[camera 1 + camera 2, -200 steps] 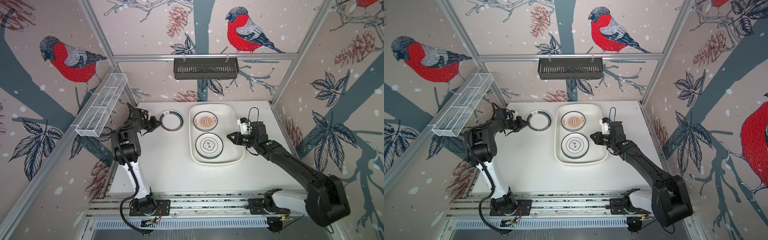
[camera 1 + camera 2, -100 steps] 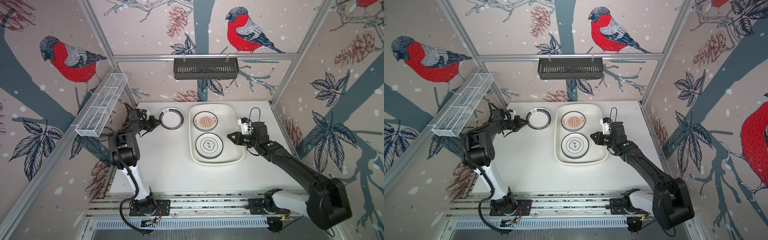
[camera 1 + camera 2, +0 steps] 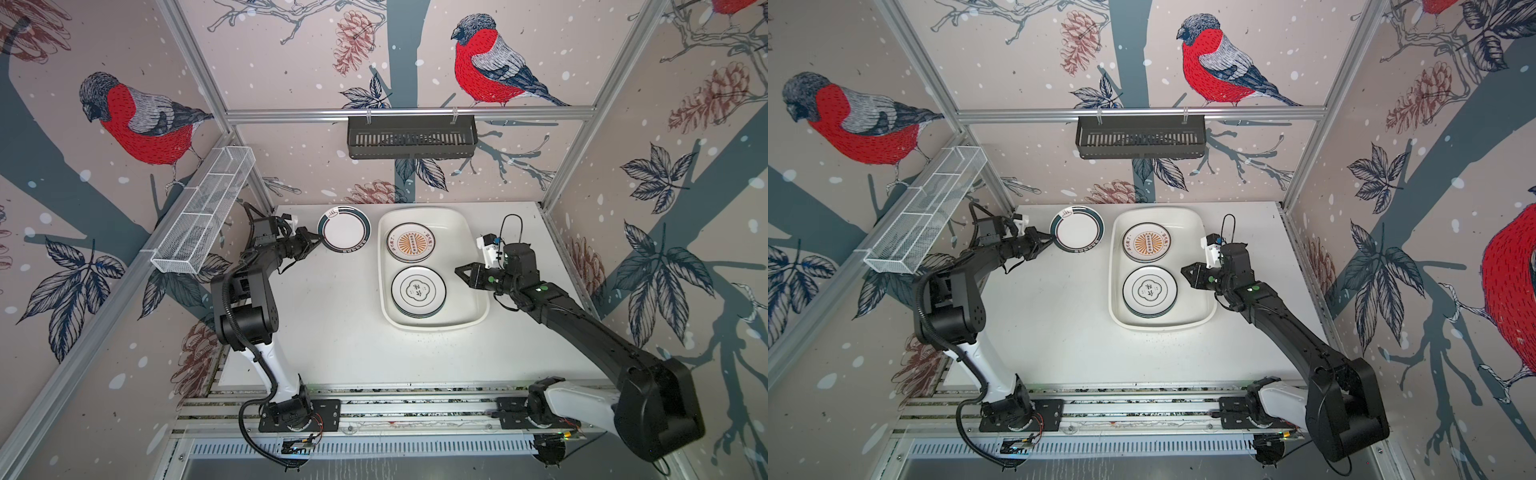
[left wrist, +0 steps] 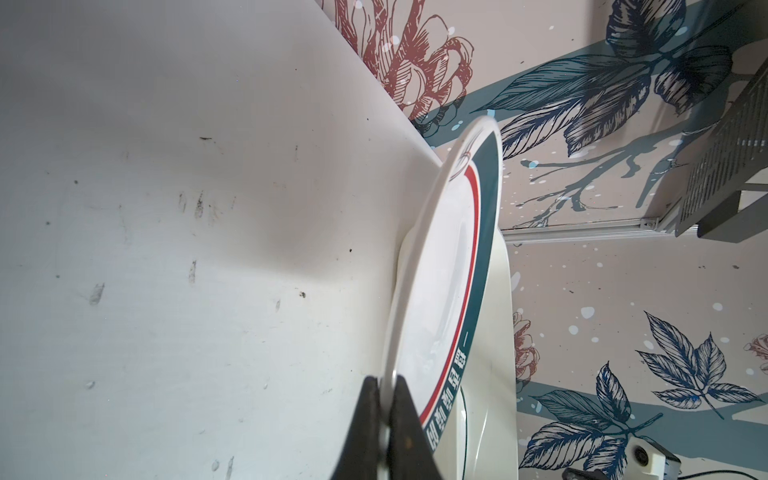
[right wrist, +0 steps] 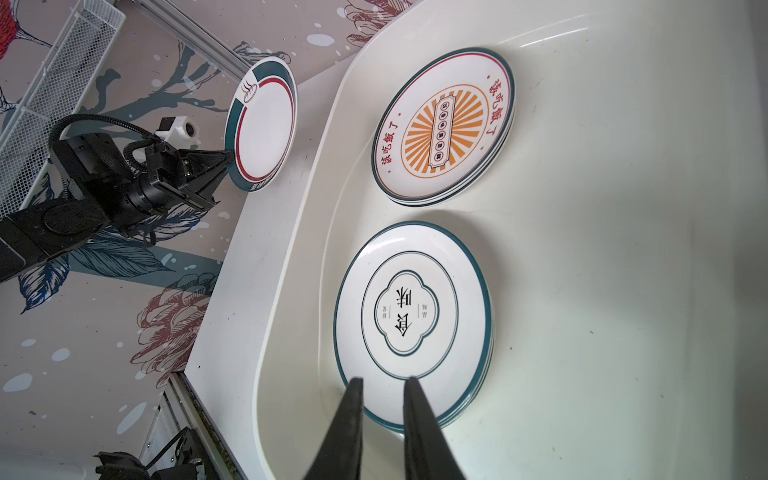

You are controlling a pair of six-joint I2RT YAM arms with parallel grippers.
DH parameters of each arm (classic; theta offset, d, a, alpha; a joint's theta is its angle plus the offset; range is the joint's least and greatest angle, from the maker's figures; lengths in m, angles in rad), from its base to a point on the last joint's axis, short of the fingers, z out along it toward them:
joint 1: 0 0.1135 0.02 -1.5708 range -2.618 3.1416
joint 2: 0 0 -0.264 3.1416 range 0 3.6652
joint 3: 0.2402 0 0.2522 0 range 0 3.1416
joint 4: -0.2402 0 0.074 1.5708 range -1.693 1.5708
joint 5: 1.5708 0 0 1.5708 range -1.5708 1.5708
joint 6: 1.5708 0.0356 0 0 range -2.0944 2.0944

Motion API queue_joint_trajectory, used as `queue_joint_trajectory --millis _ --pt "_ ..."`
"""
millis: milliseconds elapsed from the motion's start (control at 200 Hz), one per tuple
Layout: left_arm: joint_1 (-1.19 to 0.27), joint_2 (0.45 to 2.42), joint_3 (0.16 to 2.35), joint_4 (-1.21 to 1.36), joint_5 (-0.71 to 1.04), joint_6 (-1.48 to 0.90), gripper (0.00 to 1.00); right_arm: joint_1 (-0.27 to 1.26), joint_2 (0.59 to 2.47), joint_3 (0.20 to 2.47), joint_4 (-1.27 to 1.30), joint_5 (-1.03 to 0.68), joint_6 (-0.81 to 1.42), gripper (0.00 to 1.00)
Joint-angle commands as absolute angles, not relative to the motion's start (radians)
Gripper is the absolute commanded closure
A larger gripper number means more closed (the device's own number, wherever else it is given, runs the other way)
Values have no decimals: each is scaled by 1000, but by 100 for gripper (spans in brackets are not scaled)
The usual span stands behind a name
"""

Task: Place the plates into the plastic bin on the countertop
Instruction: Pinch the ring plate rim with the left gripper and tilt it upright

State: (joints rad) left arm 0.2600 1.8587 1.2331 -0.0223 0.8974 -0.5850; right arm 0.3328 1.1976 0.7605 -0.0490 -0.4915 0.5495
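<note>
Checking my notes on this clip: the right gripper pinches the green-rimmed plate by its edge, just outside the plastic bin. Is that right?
No: it is the left gripper that pinches the green-rimmed plate by its edge, just outside the plastic bin. The left wrist view shows this.
</note>
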Motion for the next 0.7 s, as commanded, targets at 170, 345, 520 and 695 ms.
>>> queue_joint_trajectory --millis 170,345,520,695 --pt "240 1797 1206 75 955 -611 100 334 1193 788 -6 -508 559 73" --pt "204 1765 1202 73 954 -594 100 347 1199 814 -5 -514 551 70" --pt "162 1731 1207 58 951 -580 100 373 1228 849 0 -546 529 65" --pt "126 1693 1203 60 947 -577 100 405 1279 907 3 -554 521 64"
